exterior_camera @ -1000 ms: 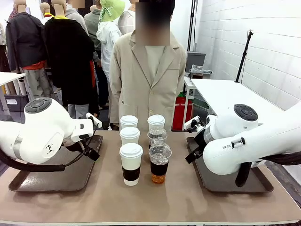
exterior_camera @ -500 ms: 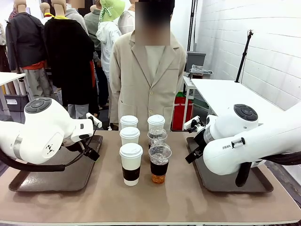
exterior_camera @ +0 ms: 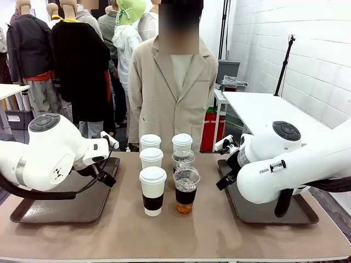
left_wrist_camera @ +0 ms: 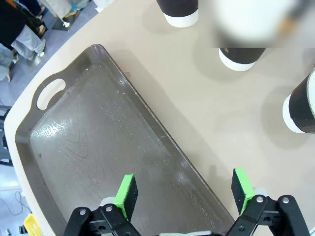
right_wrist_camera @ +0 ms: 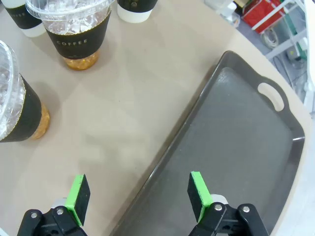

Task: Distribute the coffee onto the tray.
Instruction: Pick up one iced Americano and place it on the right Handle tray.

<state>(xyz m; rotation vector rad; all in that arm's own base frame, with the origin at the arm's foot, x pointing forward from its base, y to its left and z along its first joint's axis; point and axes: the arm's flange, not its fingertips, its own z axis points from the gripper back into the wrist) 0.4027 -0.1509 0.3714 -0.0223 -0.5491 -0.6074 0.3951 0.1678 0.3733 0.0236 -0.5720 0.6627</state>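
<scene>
The coffee stands in two rows at the table's middle: several white lidded cups [exterior_camera: 152, 189] with dark sleeves, and two clear dome-lidded cups [exterior_camera: 186, 189] with amber liquid. A dark tray lies on each side, the left tray [exterior_camera: 38, 211] and the right tray [exterior_camera: 299, 215], both bare. My left gripper [left_wrist_camera: 184, 193] hangs open over the left tray's inner rim [left_wrist_camera: 147, 115], with cup bases [left_wrist_camera: 240, 57] beyond it. Over the right tray's rim [right_wrist_camera: 197, 115] my right gripper [right_wrist_camera: 139, 191] is open too, with the clear cups [right_wrist_camera: 76, 34] off to its left. Neither gripper holds anything.
A person in a beige coat [exterior_camera: 173, 93] stands at the far edge of the table behind the cups, hands out of sight. Bare tabletop [exterior_camera: 181, 235] runs along the near edge in front of the cups. Both arms' bodies overhang the trays' outer halves.
</scene>
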